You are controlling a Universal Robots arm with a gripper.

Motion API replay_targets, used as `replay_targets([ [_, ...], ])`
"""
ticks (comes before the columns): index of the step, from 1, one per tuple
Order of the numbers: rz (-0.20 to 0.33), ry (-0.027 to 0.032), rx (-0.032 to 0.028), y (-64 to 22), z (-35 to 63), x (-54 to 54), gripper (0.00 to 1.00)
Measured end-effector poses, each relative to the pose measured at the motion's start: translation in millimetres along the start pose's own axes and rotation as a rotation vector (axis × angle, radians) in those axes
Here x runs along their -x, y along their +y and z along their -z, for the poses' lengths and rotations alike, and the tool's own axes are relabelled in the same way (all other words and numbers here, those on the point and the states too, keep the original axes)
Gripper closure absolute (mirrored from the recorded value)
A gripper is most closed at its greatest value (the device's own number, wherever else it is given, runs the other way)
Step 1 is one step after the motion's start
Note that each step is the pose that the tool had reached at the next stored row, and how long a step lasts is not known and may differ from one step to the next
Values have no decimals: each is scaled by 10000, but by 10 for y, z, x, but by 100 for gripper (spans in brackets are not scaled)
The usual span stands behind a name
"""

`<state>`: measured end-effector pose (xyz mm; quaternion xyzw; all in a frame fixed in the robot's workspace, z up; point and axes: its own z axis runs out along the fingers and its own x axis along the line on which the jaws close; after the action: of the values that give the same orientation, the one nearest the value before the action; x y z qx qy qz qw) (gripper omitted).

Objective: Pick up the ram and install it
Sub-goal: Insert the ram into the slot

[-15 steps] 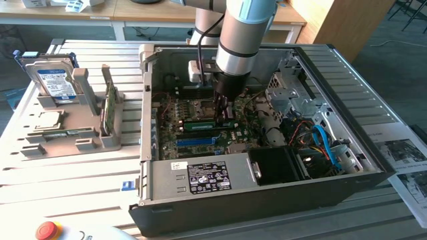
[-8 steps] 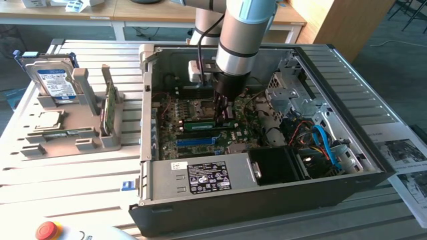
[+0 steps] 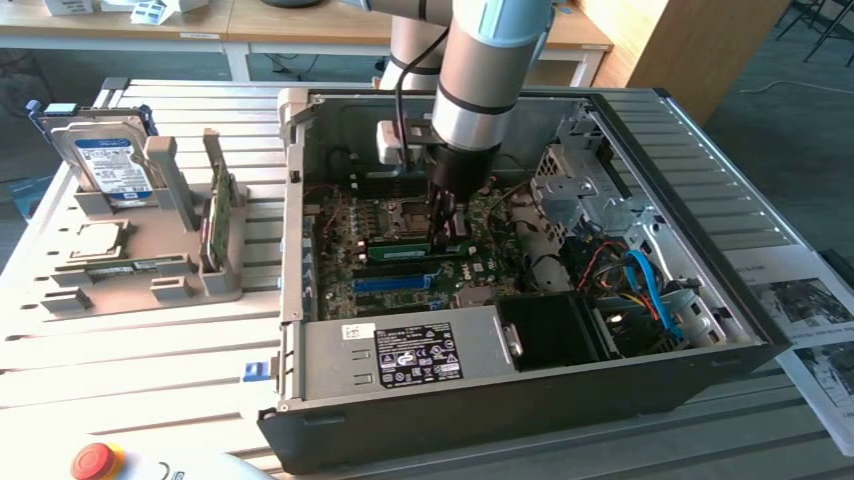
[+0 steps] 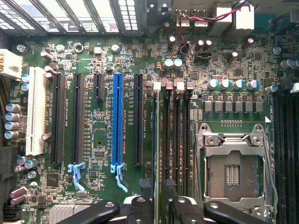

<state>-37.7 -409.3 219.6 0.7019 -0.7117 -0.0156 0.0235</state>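
Observation:
The arm reaches down into the open computer case (image 3: 534, 380), with my gripper (image 3: 447, 230) low over the motherboard (image 4: 93, 140). One ram (image 3: 400, 250), a green stick, stands on edge in a memory slot right beside the fingertips. From the wrist it shows edge-on as a thin line (image 4: 155, 140) in the outermost slot farthest from the processor socket (image 4: 231, 168). My gripper (image 4: 161, 207) is open. Its black fingers (image 4: 140, 207) straddle the end of that line, with a visible gap on either side. A second ram (image 3: 218, 215) stands upright in the grey holder.
The grey holder (image 3: 120, 290) outside the case also carries a hard drive (image 3: 114, 160) and a square silver processor (image 3: 87, 240). Inside the case are the power supply (image 3: 400, 355), drive cage (image 3: 587, 190), loose cables (image 3: 641, 280) and expansion slots (image 4: 117, 121). A red stop button (image 3: 96, 460) sits at the front.

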Motion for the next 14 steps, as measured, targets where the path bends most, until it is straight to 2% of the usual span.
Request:
replay_targets([
  [14, -1, 0, -1, 4, 176, -2, 75],
])
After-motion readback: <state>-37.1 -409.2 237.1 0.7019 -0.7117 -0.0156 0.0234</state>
